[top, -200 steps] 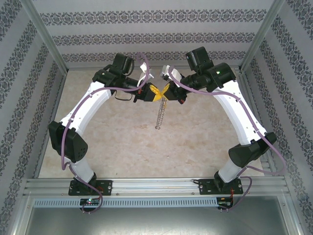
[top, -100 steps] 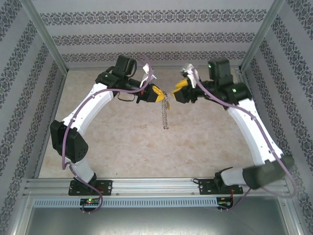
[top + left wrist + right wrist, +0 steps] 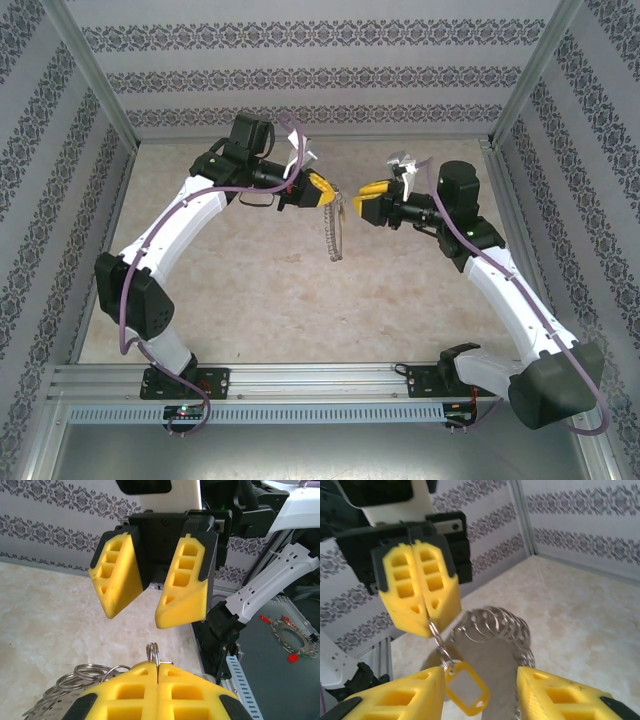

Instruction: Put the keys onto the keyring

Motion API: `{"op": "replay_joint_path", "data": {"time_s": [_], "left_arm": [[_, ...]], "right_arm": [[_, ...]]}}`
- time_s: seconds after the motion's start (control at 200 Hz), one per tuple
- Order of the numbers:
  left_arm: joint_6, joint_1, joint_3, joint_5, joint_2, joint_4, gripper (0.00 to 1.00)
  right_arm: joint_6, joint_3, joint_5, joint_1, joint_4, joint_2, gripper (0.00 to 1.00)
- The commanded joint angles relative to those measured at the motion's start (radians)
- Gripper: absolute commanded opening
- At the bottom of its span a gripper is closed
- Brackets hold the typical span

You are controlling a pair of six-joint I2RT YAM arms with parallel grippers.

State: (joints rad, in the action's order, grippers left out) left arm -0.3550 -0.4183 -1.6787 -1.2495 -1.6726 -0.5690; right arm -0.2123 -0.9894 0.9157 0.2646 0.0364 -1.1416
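Above the middle of the table my left gripper point(image 3: 327, 192) is shut on the keyring point(image 3: 332, 232), which hangs below it as a chain of silver rings. In the right wrist view the left gripper point(image 3: 426, 628) pinches a short link of small rings, and the keys' yellow tag point(image 3: 465, 688) dangles from that link beside the big loop of the keyring point(image 3: 506, 621). The silver key itself I cannot make out. My right gripper point(image 3: 362, 203) is open, facing the left one across a small gap. The tag hangs just in front of its fingertips point(image 3: 397, 701), touching neither clearly. In the left wrist view the ring's tip point(image 3: 154, 653) sticks out of the shut pads.
Patterned walls and aluminium frame posts point(image 3: 88, 70) close in the beige table point(image 3: 260, 290) on three sides. Another ring with red tags point(image 3: 292, 639) lies on the grey surface past the table edge, beside the slotted rail point(image 3: 239, 677).
My right gripper has pulled back to the right, away from the left gripper it met a second ago. The left gripper holds its place, and the hanging ring chain swings a little.
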Motion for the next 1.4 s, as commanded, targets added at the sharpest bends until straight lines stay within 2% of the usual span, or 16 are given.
{"op": "replay_joint_path", "data": {"time_s": [0.0, 0.285, 0.385, 0.495, 0.595, 0.854, 0.989, 1.109, 1.264, 1.309, 1.314, 1.334, 1.399], "left_arm": [[0.027, -0.008, 0.008, -0.033, 0.034, 0.064, 0.00], [0.043, -0.007, 0.007, -0.034, 0.040, 0.082, 0.00], [0.050, -0.007, 0.004, -0.032, 0.040, 0.087, 0.00], [0.059, -0.007, 0.005, -0.030, 0.041, 0.095, 0.00], [0.066, -0.007, 0.005, -0.026, 0.042, 0.106, 0.00], [0.140, -0.008, 0.048, 0.012, 0.062, 0.223, 0.00], [0.157, -0.007, 0.058, 0.011, 0.065, 0.243, 0.00], [0.180, -0.007, 0.082, 0.028, 0.080, 0.285, 0.00], [0.189, -0.008, 0.088, 0.027, 0.079, 0.300, 0.00], [0.189, -0.010, 0.088, 0.027, 0.080, 0.302, 0.00], [0.189, -0.010, 0.089, 0.027, 0.080, 0.301, 0.00], [0.191, -0.008, 0.089, 0.027, 0.079, 0.303, 0.00], [0.190, -0.008, 0.090, 0.029, 0.080, 0.303, 0.00]], "right_arm": [[-0.046, 0.011, 0.084, 0.013, 0.127, -0.008, 0.40], [-0.044, -0.003, 0.146, 0.048, 0.126, -0.044, 0.32], [-0.039, 0.000, 0.155, 0.051, 0.119, -0.052, 0.25], [-0.036, 0.006, 0.160, 0.053, 0.119, -0.050, 0.08], [-0.028, 0.011, 0.163, 0.053, 0.107, -0.045, 0.00], [0.000, 0.023, 0.147, 0.080, 0.063, -0.036, 0.00], [0.052, 0.019, 0.090, 0.112, 0.000, -0.032, 0.00], [0.151, -0.001, -0.027, 0.154, -0.125, -0.022, 0.00], [0.162, -0.008, -0.033, 0.168, -0.139, -0.040, 0.00], [0.162, -0.010, -0.033, 0.167, -0.141, -0.043, 0.13], [0.162, -0.011, -0.034, 0.165, -0.141, -0.043, 0.17], [0.160, -0.010, -0.037, 0.163, -0.142, -0.040, 0.24], [0.154, -0.006, -0.036, 0.142, -0.139, -0.020, 0.35]]}}
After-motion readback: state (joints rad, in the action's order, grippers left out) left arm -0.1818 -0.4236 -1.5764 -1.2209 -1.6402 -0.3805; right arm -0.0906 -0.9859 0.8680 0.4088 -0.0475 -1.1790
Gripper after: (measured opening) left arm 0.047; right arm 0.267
